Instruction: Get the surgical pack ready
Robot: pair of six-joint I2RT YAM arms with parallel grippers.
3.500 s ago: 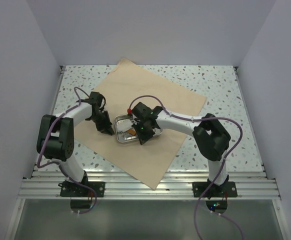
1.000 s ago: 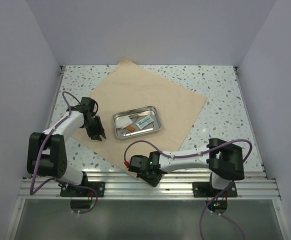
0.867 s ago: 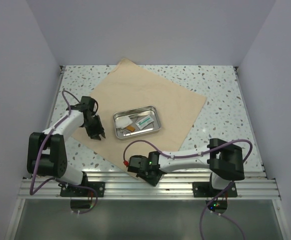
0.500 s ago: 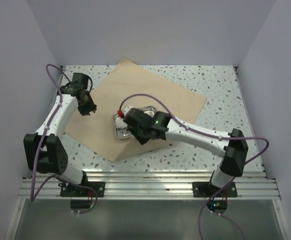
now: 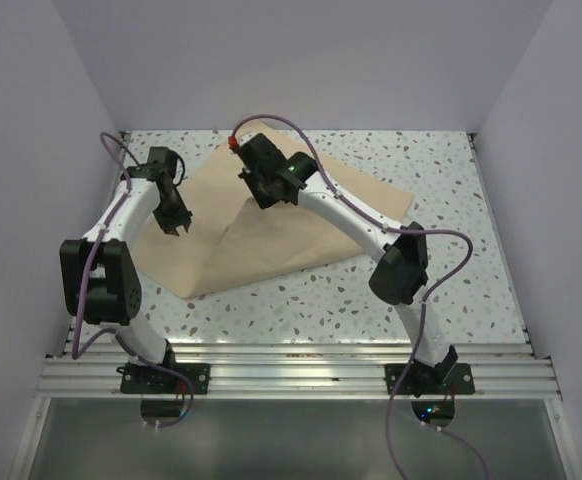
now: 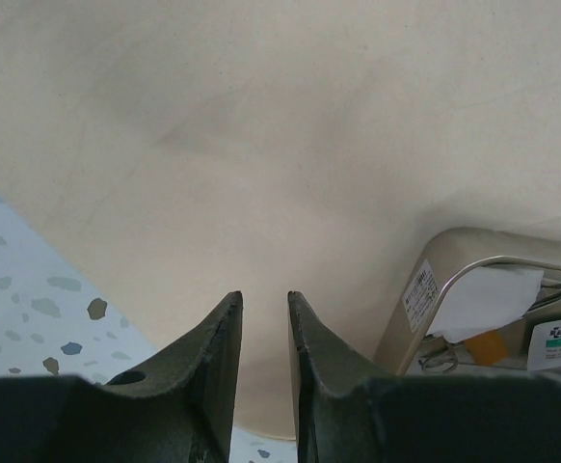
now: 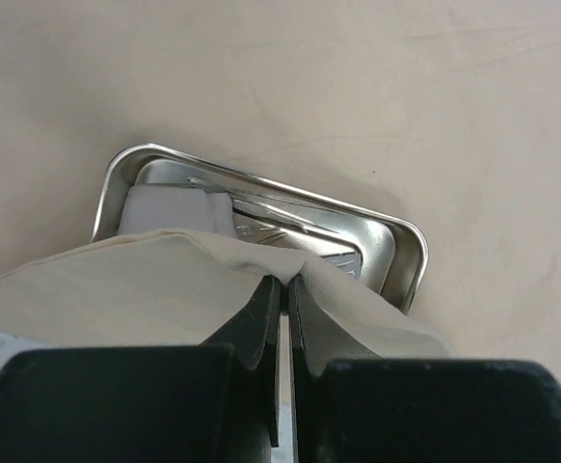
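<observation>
Where it lay nearest the arm bases, the big tan paper-like square sheet (image 5: 271, 240) showed a folded edge running from near-left to far-right, with its near corner raised and pointing toward the far wall. Beyond that edge, the left gripper (image 5: 178, 226) hovered over the sheet's left part, fingers slightly apart and empty. Farther off, the right gripper (image 5: 261, 192) was clenched on the raised corner. Under that flap sat the small shiny rectangular steel tray (image 7: 401, 253), its long axis crosswise in the right wrist view, with a white gauze square (image 7: 174, 208) inside.
</observation>
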